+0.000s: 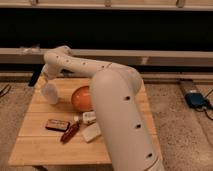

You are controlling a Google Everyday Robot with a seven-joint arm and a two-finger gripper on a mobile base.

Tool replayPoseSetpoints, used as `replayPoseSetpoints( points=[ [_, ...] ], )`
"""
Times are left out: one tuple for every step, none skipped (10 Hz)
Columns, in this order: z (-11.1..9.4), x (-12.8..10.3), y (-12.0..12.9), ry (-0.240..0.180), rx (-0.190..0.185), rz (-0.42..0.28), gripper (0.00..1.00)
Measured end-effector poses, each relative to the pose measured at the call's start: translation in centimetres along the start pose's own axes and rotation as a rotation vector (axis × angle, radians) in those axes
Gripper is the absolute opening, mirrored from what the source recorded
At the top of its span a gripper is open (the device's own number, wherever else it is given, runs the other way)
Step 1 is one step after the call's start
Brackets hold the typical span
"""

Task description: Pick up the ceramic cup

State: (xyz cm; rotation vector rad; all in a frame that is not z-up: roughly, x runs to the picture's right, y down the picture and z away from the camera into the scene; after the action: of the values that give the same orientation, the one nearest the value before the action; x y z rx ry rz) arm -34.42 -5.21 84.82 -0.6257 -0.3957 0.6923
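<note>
1. I see the gripper (48,86) at the arm's end, over the back-left part of the table (50,150).
2. The ceramic cup (49,93) sits directly below the gripper, tilted, and left of the orange bowl (81,98).
3. Grip state: I cannot tell whether the gripper clasps the cup.

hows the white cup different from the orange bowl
Colour: the cup is plain white, the bowl is orange. Size: the cup is much smaller than the bowl. Place: the cup is right below the claw near the left edge of the table, while the bowl lies further right, partly hidden by the arm. Shape: the cup tapers slightly, the bowl looks like a dome. Both are round.
</note>
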Motion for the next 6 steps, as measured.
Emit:
replayPoseSetpoints(
  points=[
    [-0.4, 0.3, -0.3, 0.017, 0.012, 0.000, 0.80],
    [-1.3, 1.1, -1.5, 0.025, 0.041, 0.011, 0.80],
    [-2.0, 1.8, -2.5, 0.031, 0.060, 0.023, 0.80],
    [-2.6, 2.5, -3.3, 0.042, 0.082, 0.038, 0.80],
    [-2.8, 3.0, -3.8, 0.051, 0.094, 0.045, 0.80],
    [-2.6, 3.6, -3.9, 0.061, 0.099, 0.055, 0.80]
  ],
)
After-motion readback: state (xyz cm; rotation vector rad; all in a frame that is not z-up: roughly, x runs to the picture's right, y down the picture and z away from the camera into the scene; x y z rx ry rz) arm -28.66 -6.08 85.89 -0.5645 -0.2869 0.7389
